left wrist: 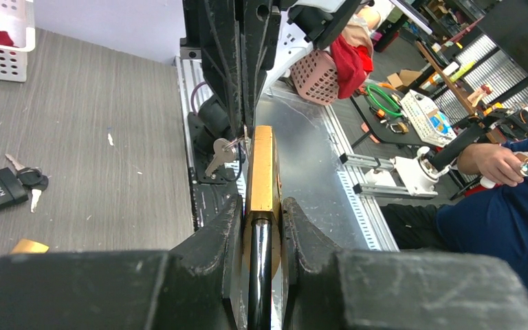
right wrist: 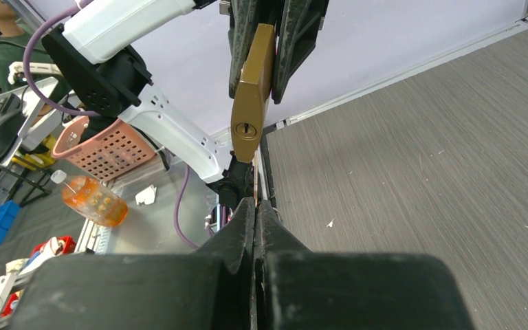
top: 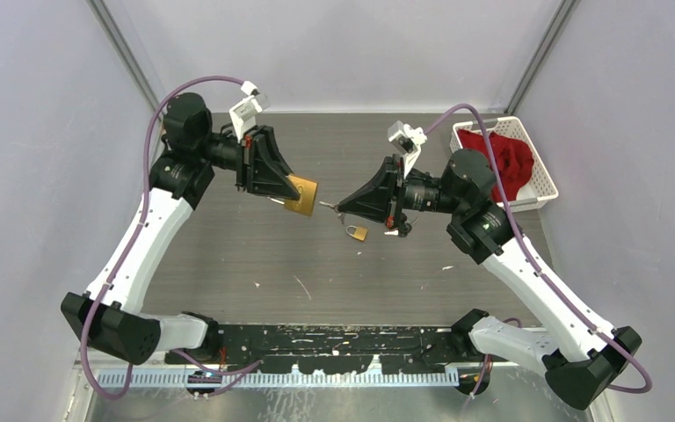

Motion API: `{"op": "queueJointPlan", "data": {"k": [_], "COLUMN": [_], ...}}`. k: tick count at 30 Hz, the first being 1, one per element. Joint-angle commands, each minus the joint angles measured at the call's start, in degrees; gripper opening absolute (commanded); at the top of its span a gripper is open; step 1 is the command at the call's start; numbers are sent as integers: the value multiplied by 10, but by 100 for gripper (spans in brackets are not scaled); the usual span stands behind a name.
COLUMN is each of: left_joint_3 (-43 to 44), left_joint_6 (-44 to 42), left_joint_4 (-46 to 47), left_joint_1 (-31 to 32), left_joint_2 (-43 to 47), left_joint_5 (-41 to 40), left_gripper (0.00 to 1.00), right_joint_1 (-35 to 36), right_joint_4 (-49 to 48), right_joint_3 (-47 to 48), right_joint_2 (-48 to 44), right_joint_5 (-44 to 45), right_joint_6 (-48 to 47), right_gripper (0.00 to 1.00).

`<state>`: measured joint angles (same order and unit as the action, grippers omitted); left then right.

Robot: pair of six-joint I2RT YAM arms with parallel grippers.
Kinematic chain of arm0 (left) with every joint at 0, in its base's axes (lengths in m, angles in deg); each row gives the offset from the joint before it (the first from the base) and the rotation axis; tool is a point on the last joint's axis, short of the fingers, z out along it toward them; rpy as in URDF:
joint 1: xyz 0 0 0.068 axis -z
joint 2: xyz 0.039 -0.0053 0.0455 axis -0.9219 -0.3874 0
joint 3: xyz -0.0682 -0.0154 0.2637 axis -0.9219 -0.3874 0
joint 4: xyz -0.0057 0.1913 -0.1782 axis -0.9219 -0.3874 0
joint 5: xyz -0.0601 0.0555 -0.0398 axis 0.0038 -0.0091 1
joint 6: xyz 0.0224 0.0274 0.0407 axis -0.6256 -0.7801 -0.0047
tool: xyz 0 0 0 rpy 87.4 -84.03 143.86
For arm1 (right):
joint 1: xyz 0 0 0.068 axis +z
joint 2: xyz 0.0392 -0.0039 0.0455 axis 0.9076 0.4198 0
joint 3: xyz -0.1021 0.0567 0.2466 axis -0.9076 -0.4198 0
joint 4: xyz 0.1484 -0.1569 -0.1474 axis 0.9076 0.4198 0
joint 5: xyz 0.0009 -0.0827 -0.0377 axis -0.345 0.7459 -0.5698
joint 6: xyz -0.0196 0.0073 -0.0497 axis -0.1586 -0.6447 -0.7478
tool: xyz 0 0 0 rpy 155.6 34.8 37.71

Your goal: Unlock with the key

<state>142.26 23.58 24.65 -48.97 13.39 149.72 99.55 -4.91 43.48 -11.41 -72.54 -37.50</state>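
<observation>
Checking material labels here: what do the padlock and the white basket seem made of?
Padlock: brass-looking metal, smooth golden satin body; its shackle looks like glossy steel, dark and reflective. Basket: likely plastic, matte white with perforated walls.

The padlock (left wrist: pixel 262 165) sinks between the fingers of the left gripper (left wrist: pixel 261 206), its shackle cut off by the bottom edge. Whatever the pressed-together right gripper (right wrist: pixel 256 205) pinches is hidden inside.
</observation>
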Motion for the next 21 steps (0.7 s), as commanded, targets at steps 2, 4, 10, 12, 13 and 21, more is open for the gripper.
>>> {"op": "queueJointPlan", "data": {"k": [2,4,10,12,13,21], "left_joint_3": [7,5,-1,-5,-6,-12], "left_joint_6": [10,8,4,2,2,-8], "left_joint_4": [43,43,42,41,41,38], "left_joint_1": [-15,-20,-29,-31,-33,-46], "left_joint_2": [23,23,21,20,19,16], "left_joint_5": [2,-1,-6,-11,-13,-14], "left_gripper": [0,0,0,0,0,0], "right_joint_1": [-4,-4,-6,-6,-6,-6], "right_joint_4": [-27,-27,-31,-38,-41,-56], "right_joint_3": [33,34,40,42,44,52], "right_joint_2": [2,5,12,17,21,44], "right_joint_5": [2,3,6,7,6,3], "right_joint_6": [-5,-6,-7,-5,-5,2], "right_gripper": [1,1,1,1,1,1]}}
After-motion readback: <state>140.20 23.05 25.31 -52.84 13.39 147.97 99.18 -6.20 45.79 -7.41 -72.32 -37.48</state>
